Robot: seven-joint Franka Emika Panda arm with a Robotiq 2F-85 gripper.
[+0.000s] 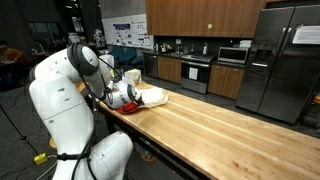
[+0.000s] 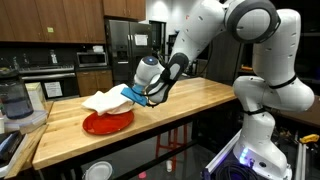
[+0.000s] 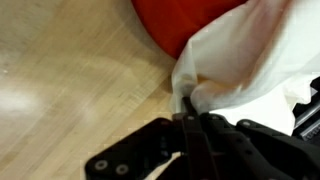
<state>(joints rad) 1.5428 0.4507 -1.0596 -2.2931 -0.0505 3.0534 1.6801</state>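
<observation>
Gripper [image 3: 188, 116] pinches white cloth [image 3: 250, 55] by its edge, jaws pressed together. Held so, the rest drapes over red plate [image 3: 165, 20].

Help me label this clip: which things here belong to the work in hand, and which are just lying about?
In hand: gripper, shut on the white cloth; red plate partly under that cloth; wooden counter bearing the plate.

Lying about: microwave, fridge and stove, all along the far wall.
</observation>
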